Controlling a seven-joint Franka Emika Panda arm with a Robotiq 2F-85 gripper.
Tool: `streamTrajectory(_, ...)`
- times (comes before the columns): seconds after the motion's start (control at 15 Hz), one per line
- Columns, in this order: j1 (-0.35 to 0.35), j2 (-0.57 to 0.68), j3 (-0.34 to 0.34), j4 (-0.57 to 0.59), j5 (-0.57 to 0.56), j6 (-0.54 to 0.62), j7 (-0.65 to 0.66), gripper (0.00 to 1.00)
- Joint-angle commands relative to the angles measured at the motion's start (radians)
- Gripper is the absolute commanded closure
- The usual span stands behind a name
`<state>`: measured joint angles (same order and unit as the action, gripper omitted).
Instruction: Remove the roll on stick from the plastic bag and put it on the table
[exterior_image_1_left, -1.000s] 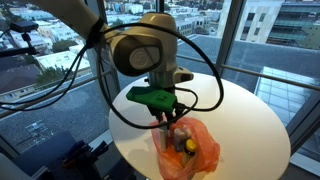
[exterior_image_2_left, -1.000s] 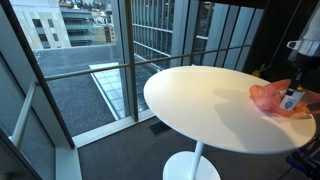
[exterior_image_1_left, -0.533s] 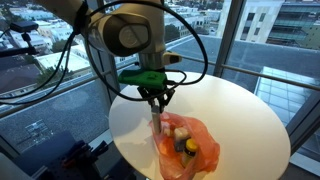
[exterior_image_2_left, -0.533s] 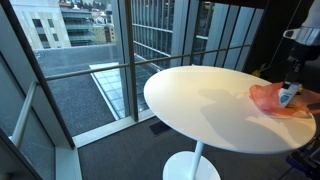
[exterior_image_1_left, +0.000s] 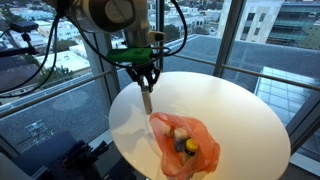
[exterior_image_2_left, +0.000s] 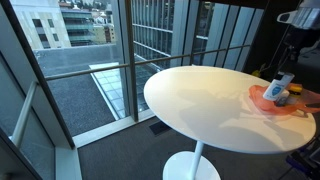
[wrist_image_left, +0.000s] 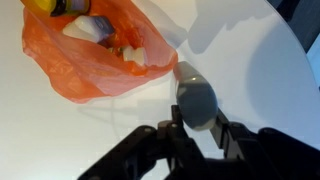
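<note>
Hanging upright from the jaws, the roll-on stick (exterior_image_1_left: 146, 98) is outside the plastic bag (exterior_image_1_left: 186, 146), over bare white table (exterior_image_1_left: 245, 115) just beside the bag's rim. Jaws closed on the stick's upper end, one finger either side; lower end points down at the tabletop. The tip is well clear of the surface.

Wrist view: stick (wrist_image_left: 196, 100) is a grey, rounded body reaching out from between the jaws. Bag (wrist_image_left: 95, 50) lies to its left, apart from it, with table (wrist_image_left: 250, 60) beneath. Bag is orange, translucent and crumpled, lying on the table. Inside it: something yellow (wrist_image_left: 52, 6) at the top edge of the view and a few pale items, too blurred to name.

In an exterior view the stick (exterior_image_2_left: 283, 82) shows pale, just above the bag (exterior_image_2_left: 278, 102), near the right end of the table (exterior_image_2_left: 200, 100). Arm (exterior_image_1_left: 105, 14) comes in from the upper left, with a green fitting (exterior_image_1_left: 135, 55) above the jaws. Table is round, on a single pedestal (exterior_image_2_left: 192, 160), beside tall windows.
</note>
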<state>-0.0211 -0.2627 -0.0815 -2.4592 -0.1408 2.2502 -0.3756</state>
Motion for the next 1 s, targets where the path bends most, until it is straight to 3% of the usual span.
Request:
streamTrajectory(0.0, 0.032, 0.012, 0.024, 0.04, 0.026, -0.023, 0.012, 0.89)
streamTrajectory(0.47, 0.087, 0.129, 0.06, 0.082, 0.1, -0.001, 0.003, 0.89)
streamTrajectory(0.93, 0.076, 0.258, 0.082, 0.109, 0.101, 0.032, 0.013, 0.89)
